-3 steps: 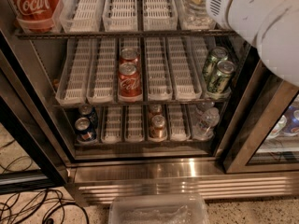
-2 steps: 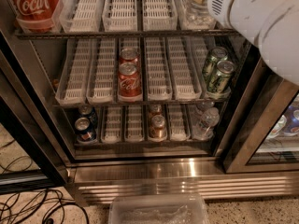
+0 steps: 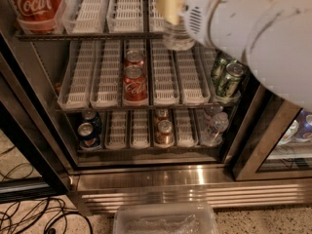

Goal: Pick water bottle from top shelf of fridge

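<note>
My gripper (image 3: 176, 11) is at the top centre, in front of the top shelf (image 3: 97, 34) of the fridge (image 3: 195, 179). It is shut on the water bottle (image 3: 178, 37). Only the bottle's clear ribbed lower part shows, hanging below a yellowish finger (image 3: 168, 6) and my white arm (image 3: 243, 28). Its label is hidden. The bottle's base overlaps the shelf's front edge. The white lane trays (image 3: 126, 9) on the top shelf beside it hold nothing.
A large red Coca-Cola can (image 3: 36, 6) stands at the top left. The middle rack holds red cans (image 3: 134, 79) and green cans (image 3: 228, 79). The bottom rack holds blue cans (image 3: 87, 130), brown cans (image 3: 163, 128) and a small clear bottle (image 3: 214, 126). A plastic container (image 3: 165, 218) and cables (image 3: 29, 213) lie on the floor.
My arm and gripper have moved left and slightly down, and the water bottle has come with them out of the right-hand lane. The view has not shifted.
</note>
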Robot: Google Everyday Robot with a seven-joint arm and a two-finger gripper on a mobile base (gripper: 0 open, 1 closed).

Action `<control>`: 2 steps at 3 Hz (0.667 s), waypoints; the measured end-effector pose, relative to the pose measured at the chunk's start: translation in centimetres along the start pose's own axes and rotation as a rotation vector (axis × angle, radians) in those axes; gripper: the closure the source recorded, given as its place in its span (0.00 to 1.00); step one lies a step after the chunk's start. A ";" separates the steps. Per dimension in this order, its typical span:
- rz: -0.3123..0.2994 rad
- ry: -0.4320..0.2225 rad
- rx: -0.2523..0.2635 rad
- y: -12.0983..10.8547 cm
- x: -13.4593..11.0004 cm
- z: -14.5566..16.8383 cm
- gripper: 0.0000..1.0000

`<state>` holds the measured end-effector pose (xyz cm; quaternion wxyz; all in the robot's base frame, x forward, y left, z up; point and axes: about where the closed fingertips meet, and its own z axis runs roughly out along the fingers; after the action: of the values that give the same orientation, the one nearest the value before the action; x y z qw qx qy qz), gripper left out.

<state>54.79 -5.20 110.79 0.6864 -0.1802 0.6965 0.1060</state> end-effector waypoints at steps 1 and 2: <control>0.032 0.100 -0.098 4.7 1.5 -1.2 1.00; -0.007 0.146 -0.205 8.4 1.6 -3.7 1.00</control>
<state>48.11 0.83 108.53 0.6122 -0.2591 0.7295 0.1607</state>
